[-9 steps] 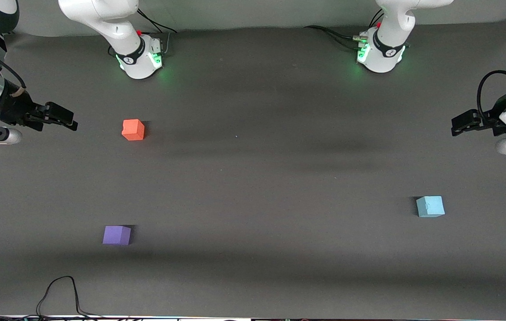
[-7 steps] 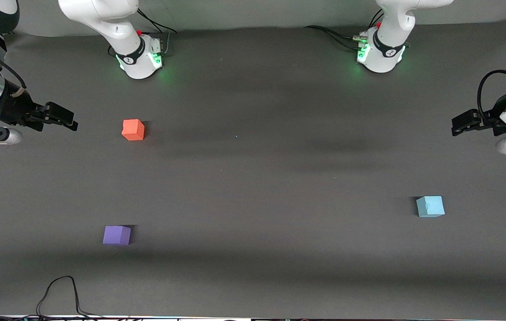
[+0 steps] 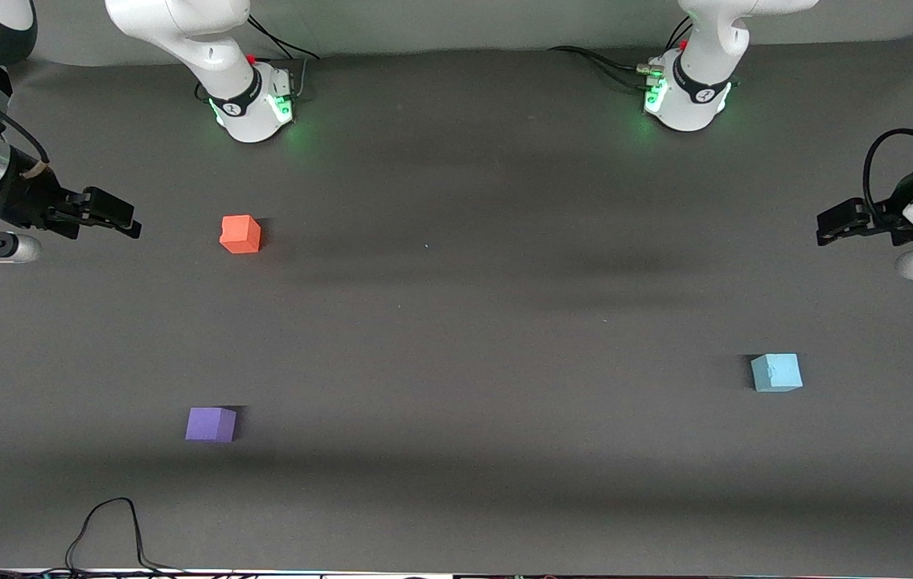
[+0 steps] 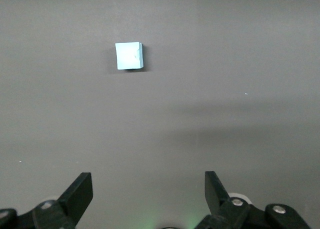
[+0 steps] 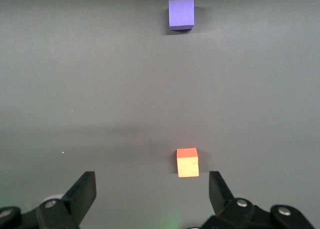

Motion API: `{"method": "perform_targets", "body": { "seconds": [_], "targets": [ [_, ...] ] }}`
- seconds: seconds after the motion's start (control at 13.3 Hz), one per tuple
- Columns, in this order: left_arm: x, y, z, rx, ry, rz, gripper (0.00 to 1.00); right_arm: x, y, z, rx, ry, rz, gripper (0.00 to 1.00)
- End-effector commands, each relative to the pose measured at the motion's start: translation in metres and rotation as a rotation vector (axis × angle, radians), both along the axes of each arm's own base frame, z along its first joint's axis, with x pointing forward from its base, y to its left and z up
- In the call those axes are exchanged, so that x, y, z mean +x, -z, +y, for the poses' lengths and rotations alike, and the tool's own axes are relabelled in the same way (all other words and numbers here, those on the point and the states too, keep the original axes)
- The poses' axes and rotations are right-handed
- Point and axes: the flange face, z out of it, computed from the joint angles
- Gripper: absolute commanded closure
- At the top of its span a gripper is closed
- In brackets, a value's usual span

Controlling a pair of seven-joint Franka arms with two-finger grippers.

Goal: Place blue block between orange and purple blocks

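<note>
The light blue block (image 3: 776, 372) (image 4: 129, 55) rests on the dark table toward the left arm's end. Toward the right arm's end stand the orange block (image 3: 240, 234) (image 5: 187, 162) and, nearer the front camera, the purple block (image 3: 211, 424) (image 5: 181, 13), with bare table between them. My left gripper (image 3: 826, 229) (image 4: 148, 189) hangs open and empty over the left arm's end of the table, well apart from the blue block. Over the right arm's end, my right gripper (image 3: 128, 225) (image 5: 152, 189) is open and empty, beside the orange block without touching it.
The two arm bases (image 3: 251, 104) (image 3: 689, 96) stand along the table edge farthest from the front camera. A black cable (image 3: 106, 523) loops onto the table at the edge nearest that camera, toward the right arm's end.
</note>
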Motion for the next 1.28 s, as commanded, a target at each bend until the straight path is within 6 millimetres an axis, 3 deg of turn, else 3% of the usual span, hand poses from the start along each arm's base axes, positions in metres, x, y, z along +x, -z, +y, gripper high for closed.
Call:
{"method": "perform_targets", "body": {
  "seconds": [0.0,0.15,0.38,0.9,1.2],
  "targets": [
    [0.000,0.007,0.036,-0.003,0.023,-0.002,0.00,0.001,0.004,-0.005,0.010,0.001,-0.005,0.00],
    [0.008,0.016,0.045,-0.002,0.010,-0.017,0.00,0.001,0.004,-0.006,0.010,0.006,-0.003,0.00],
    [0.020,0.045,0.050,-0.001,0.005,-0.018,0.00,-0.004,-0.004,-0.017,0.012,0.017,-0.008,0.00],
    [0.050,0.220,0.062,0.005,0.008,-0.088,0.00,-0.009,-0.008,-0.013,0.011,0.014,0.000,0.00],
    [0.064,0.294,0.064,0.006,0.012,-0.102,0.00,-0.005,-0.005,-0.012,0.011,0.016,-0.005,0.00]
  ]
}}
